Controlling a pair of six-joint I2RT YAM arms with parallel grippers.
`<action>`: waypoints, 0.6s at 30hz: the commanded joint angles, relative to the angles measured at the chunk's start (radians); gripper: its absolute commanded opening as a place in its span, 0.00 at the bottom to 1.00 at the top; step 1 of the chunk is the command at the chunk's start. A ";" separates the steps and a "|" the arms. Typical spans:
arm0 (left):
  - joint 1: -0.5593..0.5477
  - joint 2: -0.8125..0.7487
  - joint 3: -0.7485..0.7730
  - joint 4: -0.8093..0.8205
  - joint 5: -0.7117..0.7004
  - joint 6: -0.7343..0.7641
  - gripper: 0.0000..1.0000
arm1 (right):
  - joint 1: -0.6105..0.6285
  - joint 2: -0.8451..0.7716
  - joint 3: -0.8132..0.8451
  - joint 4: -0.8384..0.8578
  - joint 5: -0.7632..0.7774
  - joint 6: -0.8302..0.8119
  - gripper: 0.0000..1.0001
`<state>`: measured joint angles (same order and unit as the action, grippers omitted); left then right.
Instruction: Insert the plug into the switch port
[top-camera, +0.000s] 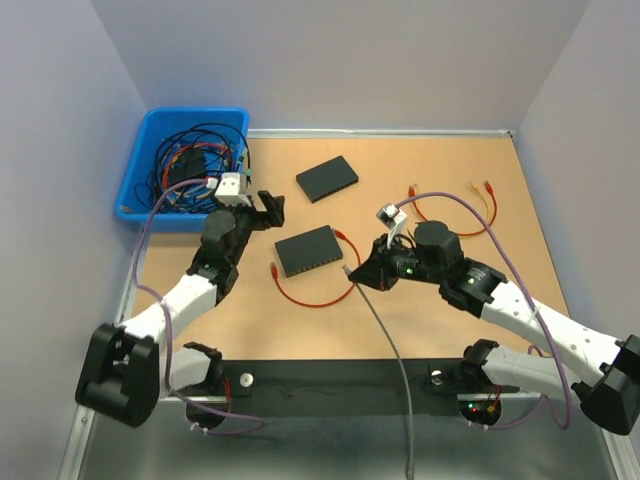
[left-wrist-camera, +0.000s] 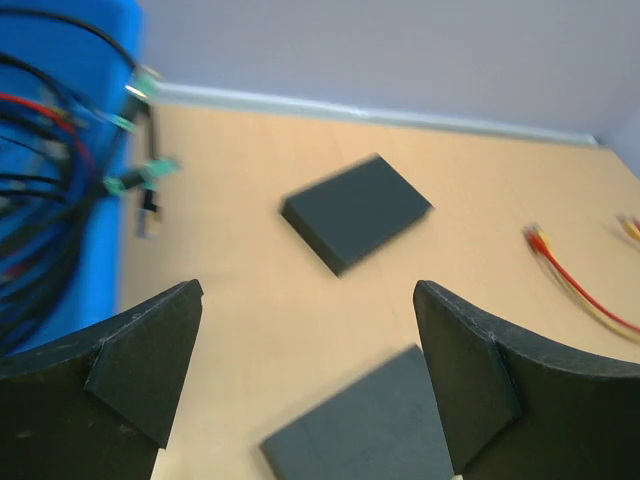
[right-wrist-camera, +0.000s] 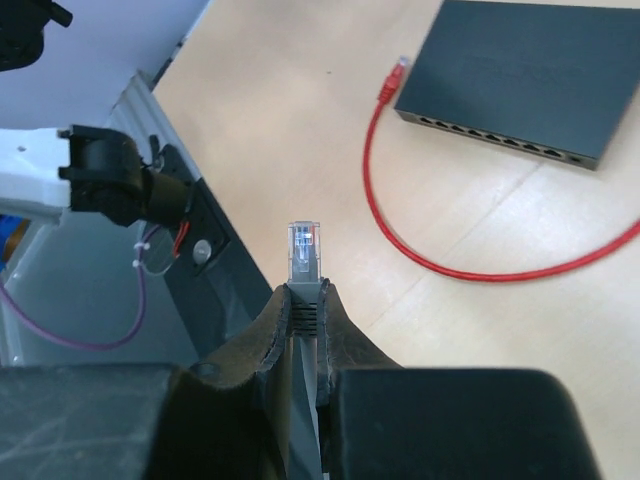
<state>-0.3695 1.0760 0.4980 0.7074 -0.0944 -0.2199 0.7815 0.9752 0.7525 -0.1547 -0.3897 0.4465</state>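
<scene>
closest to the right wrist camera, the right tool (right-wrist-camera: 305, 300) has its two dark fingers pinched nearly together on the grey boot of the plug (right-wrist-camera: 304, 248). the clear tip of the plug stands up past the fingertips. from the overhead view this tool (top-camera: 358, 272) hovers over the table (top-camera: 450, 310) just to the right of the near switch (top-camera: 310, 251), with the plug in its fingers. the grey cable (top-camera: 385, 330) trails from the tool back across the near edge of the table.

the near switch (right-wrist-camera: 520, 75) lies flat, and its row of ports faces the right tool. a red cable (right-wrist-camera: 400, 230) loops on the table in front of that port side, one red end lying just beside a corner of the switch.

the left tool (left-wrist-camera: 308, 295) is spread wide with nothing between its fingers. it hangs (top-camera: 268, 208) above the table between the blue bin (top-camera: 135, 170) and the near switch. its camera looks out at the far switch (left-wrist-camera: 355, 210), which lies flat and well apart from the near one. the bin holds a tangle of dark and coloured cables, some spilling over its rim. more loose cables (top-camera: 470, 205), red and yellow, lie on the right side of the table.
</scene>
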 joint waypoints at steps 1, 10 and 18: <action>0.001 0.169 0.159 -0.035 0.316 -0.089 0.99 | 0.010 -0.018 -0.004 -0.031 0.165 0.046 0.01; -0.011 0.557 0.531 -0.443 0.240 -0.022 0.99 | 0.010 0.080 -0.002 -0.094 0.324 0.081 0.01; -0.045 0.630 0.553 -0.583 0.070 -0.036 0.99 | 0.010 0.264 0.056 -0.080 0.384 0.093 0.00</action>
<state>-0.3935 1.7191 1.0161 0.2131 0.0631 -0.2646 0.7815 1.1801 0.7551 -0.2478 -0.0601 0.5217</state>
